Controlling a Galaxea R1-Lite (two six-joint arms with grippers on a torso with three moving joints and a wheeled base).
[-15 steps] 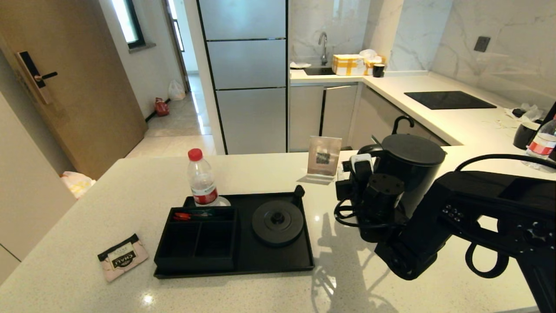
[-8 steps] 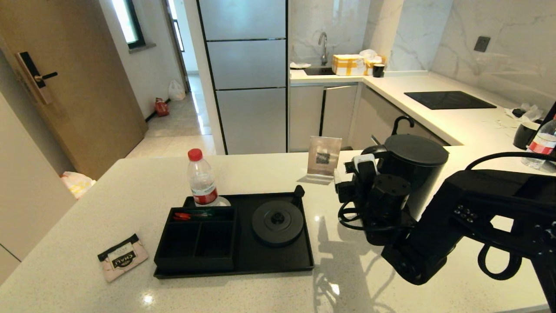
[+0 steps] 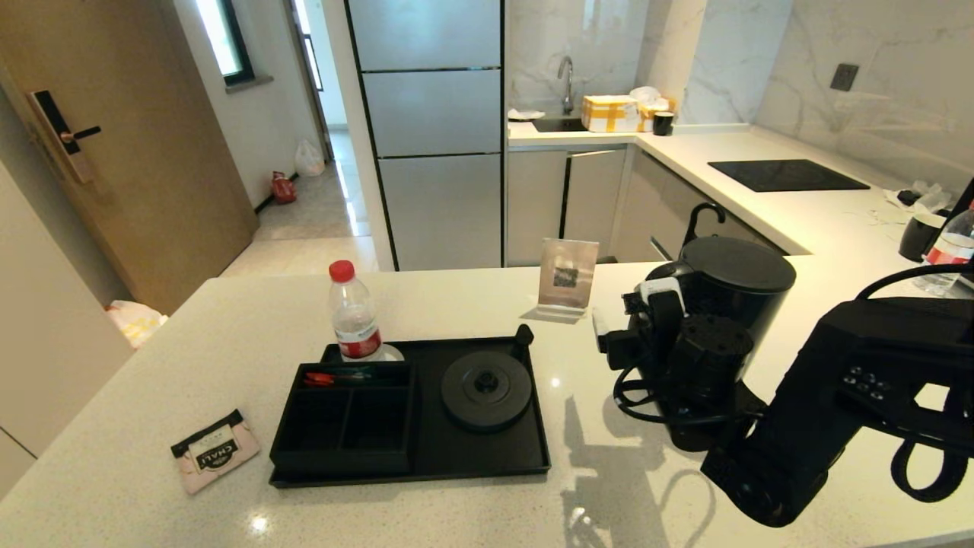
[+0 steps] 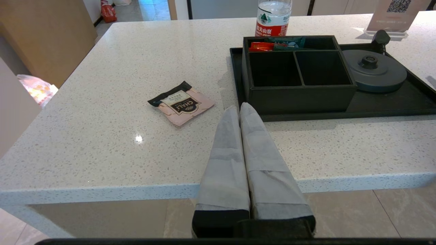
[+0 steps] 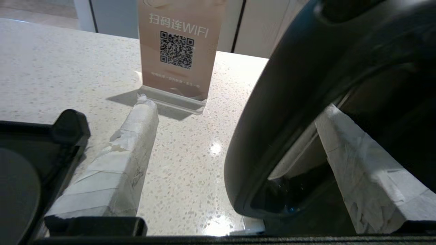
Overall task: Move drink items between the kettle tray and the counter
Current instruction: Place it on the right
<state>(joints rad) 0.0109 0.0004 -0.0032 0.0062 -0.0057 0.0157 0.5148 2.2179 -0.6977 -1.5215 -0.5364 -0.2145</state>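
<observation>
The black kettle [image 3: 734,297] stands on the white speckled counter [image 3: 228,342], to the right of the kettle tray [image 3: 411,476]. Its round base disc [image 3: 487,388] is bare. My right gripper [image 3: 654,320] is at the kettle's left side and open. In the right wrist view its taped fingers [image 5: 129,146] are spread wide with the kettle's loop handle [image 5: 272,119] loose between them. The pink tea sachet [image 3: 215,449] lies flat on the counter left of the tray. My left gripper [image 4: 239,108] is shut and empty, hovering off the counter's near edge, short of the sachet [image 4: 181,102].
A water bottle [image 3: 354,316] stands at the tray's back left corner. Red sachets [image 3: 327,377] lie in the tray's rear compartment. A QR sign [image 3: 567,275] stands behind the tray. The kettle base's plug [image 3: 523,335] sits at the tray's back edge.
My right gripper's fingers have spread wider round the kettle handle. The right arm has drawn back to the right and nearer me, and the kettle has shifted slightly right. The left arm is unmoved.
</observation>
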